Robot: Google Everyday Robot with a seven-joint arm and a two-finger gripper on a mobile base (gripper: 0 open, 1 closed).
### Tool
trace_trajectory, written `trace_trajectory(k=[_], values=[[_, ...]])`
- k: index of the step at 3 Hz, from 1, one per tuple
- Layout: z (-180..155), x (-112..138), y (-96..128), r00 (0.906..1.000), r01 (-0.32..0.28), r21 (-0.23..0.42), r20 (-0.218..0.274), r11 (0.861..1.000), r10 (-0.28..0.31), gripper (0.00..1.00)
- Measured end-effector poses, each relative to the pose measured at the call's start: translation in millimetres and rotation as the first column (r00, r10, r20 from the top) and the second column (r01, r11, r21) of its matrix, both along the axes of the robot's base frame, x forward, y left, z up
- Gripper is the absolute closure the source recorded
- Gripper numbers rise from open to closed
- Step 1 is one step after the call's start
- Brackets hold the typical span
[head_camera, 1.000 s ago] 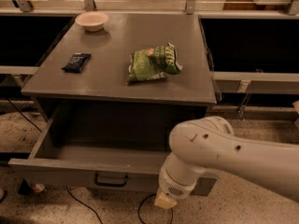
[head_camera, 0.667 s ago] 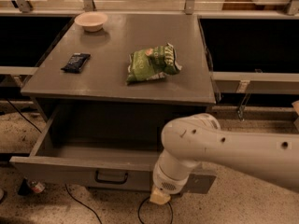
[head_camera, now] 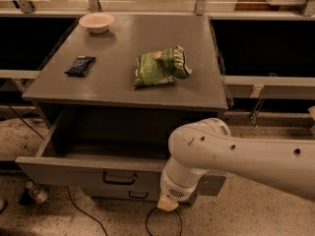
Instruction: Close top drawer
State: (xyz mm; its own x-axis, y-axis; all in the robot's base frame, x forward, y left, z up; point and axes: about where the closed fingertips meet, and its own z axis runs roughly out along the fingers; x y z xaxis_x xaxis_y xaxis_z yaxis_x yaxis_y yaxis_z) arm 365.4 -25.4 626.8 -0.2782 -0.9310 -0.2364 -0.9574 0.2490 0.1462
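Wide, grey-painted top drawer (head_camera: pixel 69 167) stands pulled well out. The gripper (head_camera: pixel 167 203) hangs low, seemingly at the drawer front, right of the small dark handle (head_camera: pixel 119 178). Whether it is open or closed, I cannot tell. Next: push inward.

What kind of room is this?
Probably a break room or robot lab: a grey cabinet with its top drawer open, a chip bag and bowl on it, a speckled floor. The gripper hangs low before the drawer front.

Grey top drawer (head_camera: pixel 64 172), green bag (head_camera: pixel 160 69), black packet (head_camera: pixel 79 65); possibly cream jaws below drawer front.
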Motion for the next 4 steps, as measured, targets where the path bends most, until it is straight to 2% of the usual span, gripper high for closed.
trace_trajectory(k=[1,3,4], values=[[-1.7,9.7,0.7,0.9994,0.027,-0.008,0.020,1.000,-0.027,1.00],[3.7,40.1,11.6,0.9952,0.047,-0.050,0.089,0.998,-0.042,1.00],[3.7,40.1,11.6,0.9952,0.047,-0.050,0.089,0.998,-0.042,1.00]])
